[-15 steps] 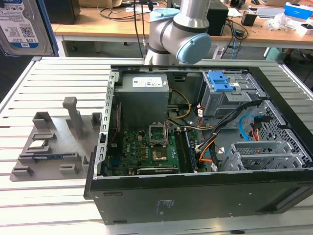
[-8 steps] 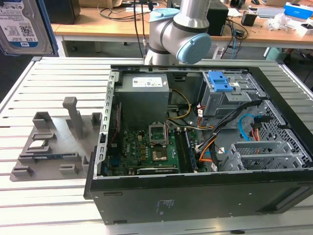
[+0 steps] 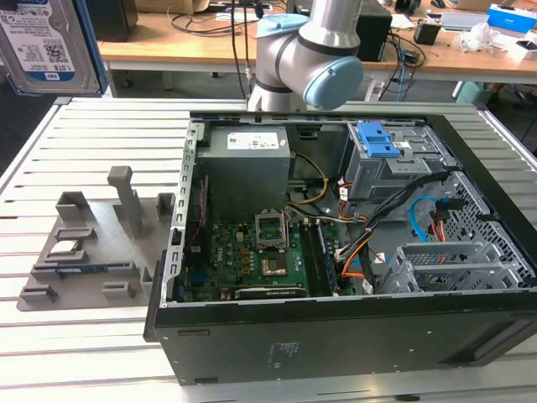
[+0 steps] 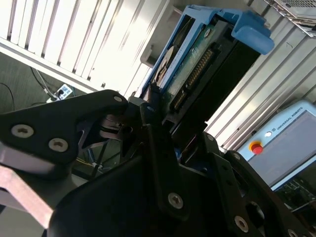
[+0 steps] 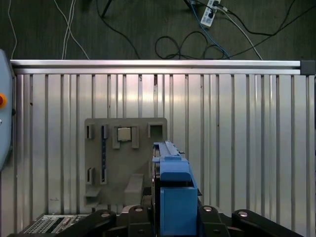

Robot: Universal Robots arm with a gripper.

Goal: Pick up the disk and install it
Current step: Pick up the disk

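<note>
The disk [image 3: 44,40], silver with a white-and-blue label and a blue frame, hangs high above the table at the exterior view's far left. In the first wrist view I look down along the disk's blue edge [image 5: 174,190], with my gripper [image 5: 173,219] shut on it and black fingers [image 5: 210,217] on either side. The second wrist view shows the disk's green circuit-board side [image 4: 195,69] clamped in my gripper [image 4: 165,131]. Below the disk lies the grey fixture plate [image 5: 106,170].
An open computer case [image 3: 336,336] lies on the slatted metal table [image 3: 75,134], with a grey power supply [image 3: 247,164], a motherboard [image 3: 252,256] and a drive cage with a blue latch [image 3: 379,144]. The grey fixture plate [image 3: 92,243] holds a small chip [image 3: 65,248]. Cables lie on the floor [image 5: 187,44].
</note>
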